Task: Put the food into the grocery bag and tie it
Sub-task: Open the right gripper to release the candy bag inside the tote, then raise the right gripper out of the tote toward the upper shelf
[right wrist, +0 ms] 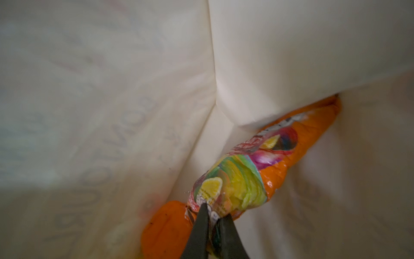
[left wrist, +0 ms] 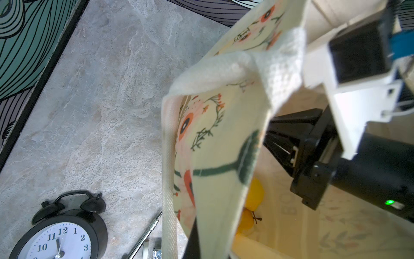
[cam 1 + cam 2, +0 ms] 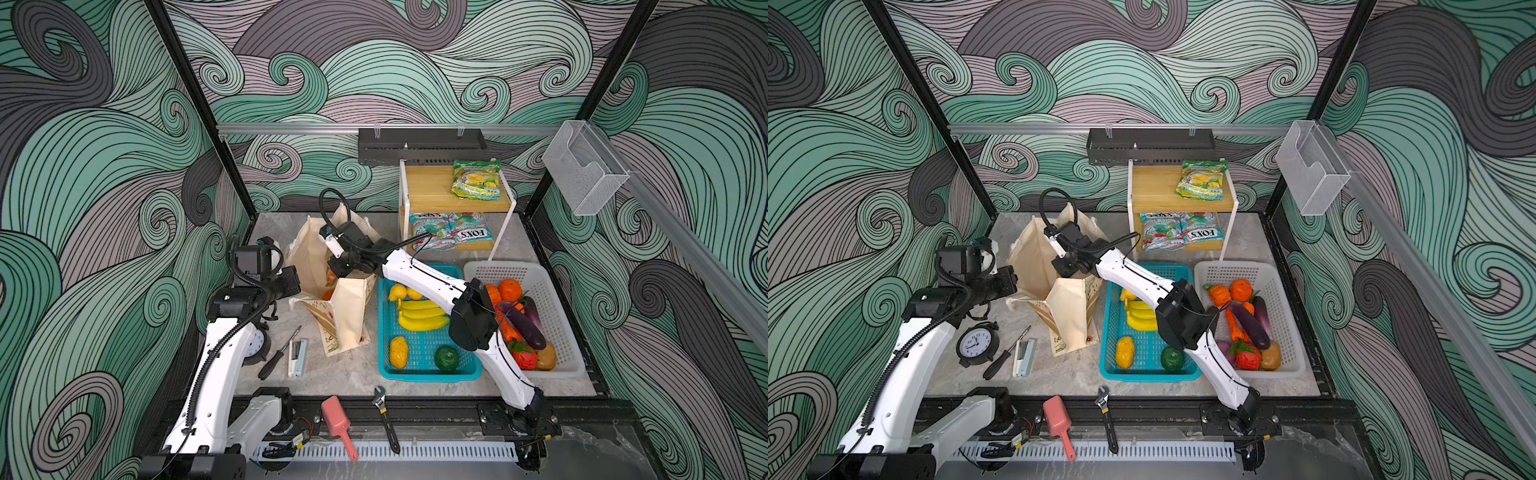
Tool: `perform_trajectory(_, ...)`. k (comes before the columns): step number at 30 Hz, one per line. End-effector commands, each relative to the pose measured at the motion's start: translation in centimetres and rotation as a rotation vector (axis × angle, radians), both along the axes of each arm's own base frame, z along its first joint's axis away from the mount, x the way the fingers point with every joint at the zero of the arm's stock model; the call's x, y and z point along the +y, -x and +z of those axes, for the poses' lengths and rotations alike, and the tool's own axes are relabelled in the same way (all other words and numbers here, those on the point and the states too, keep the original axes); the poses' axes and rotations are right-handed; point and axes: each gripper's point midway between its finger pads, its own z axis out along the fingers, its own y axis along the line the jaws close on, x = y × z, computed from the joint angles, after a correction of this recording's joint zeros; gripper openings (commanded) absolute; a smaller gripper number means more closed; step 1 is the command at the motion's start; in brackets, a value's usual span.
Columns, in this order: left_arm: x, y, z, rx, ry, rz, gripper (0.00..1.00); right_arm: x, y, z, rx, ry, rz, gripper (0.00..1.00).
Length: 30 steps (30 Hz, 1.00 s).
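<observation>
Your bag [image 3: 308, 254] stands left of the fruit basket [image 3: 424, 376], the vegetable basket [image 3: 505, 272] right of that, the shelf [image 3: 432, 187] behind both. A candy packet [image 1: 257, 172] lies in the bag, and the clock [image 3: 977, 344] sits before it, leftward.

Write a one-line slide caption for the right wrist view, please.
Inside the bag, the right gripper pinches the edge of a candy packet next to an orange fruit.

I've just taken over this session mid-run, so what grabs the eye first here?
The right end effector is sunk inside the cream floral tote at mid-table, pinching the edge of an orange candy packet next to an orange toy fruit. The left end effector holds the tote's rim on the left. Right of the tote, a teal basket and a white basket hold bright toy produce.
</observation>
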Motion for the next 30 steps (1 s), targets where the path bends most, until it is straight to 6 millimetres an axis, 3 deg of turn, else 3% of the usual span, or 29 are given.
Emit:
perform_trajectory(1, -0.2, -0.1, 0.5, -0.019, 0.012, -0.016, 0.00, -2.1, -2.4, 1.7, -0.113, 0.050, -0.086, 0.22)
perform_trajectory(5, -0.2, -0.1, 0.5, -0.020, 0.013, -0.013, 0.00, -2.8, -1.8, 2.7, -0.104, 0.066, -0.093, 0.46)
perform_trajectory(8, -0.2, -0.1, 0.5, -0.020, 0.014, -0.013, 0.00, -3.9, -1.6, 3.9, -0.105, 0.092, -0.134, 0.76)
perform_trajectory(10, -0.2, -0.1, 0.5, -0.020, 0.012, -0.013, 0.00, -4.8, -1.2, 5.0, -0.097, 0.097, -0.160, 0.87)
perform_trajectory(16, -0.2, -0.1, 0.4, -0.016, 0.014, -0.012, 0.00, -6.8, 2.4, 11.2, -0.049, -0.038, -0.156, 0.90)
perform_trajectory(19, -0.2, -0.1, 0.3, -0.015, 0.014, -0.013, 0.00, -9.2, 4.0, 13.7, -0.042, -0.083, -0.196, 0.90)
perform_trajectory(20, -0.1, -0.1, 0.4, -0.017, 0.015, -0.011, 0.00, -10.2, 4.3, 14.1, -0.044, -0.085, -0.220, 0.99)
perform_trajectory(21, -0.1, -0.2, 0.4, -0.019, 0.015, -0.011, 0.00, -11.3, 4.4, 14.3, -0.045, -0.087, -0.249, 0.99)
perform_trajectory(26, -0.2, -0.1, 0.4, -0.019, 0.017, -0.011, 0.00, -14.9, 3.9, 12.2, 0.017, -0.071, -0.357, 0.97)
perform_trajectory(30, -0.1, -0.1, 0.4, -0.020, 0.015, -0.011, 0.00, -15.4, 3.3, 9.7, 0.056, -0.046, -0.395, 0.91)
